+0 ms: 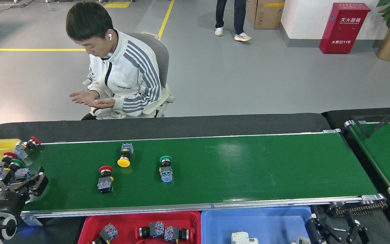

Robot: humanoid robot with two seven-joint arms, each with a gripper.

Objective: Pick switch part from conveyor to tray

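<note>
The red tray (86, 227) near the belt (249, 169) already holds a few switches (163, 233). Three switches (105, 179) lie mid-belt and a cluster (10, 166) at the left end, where the left gripper (19, 183) hovers open and empty. The right gripper (333, 230) waits open, low right.

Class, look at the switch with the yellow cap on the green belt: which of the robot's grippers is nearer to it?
Left. The left gripper sits at the belt's left end, left of the yellow-capped switch. The right gripper is far off, below the belt's right end.
</note>
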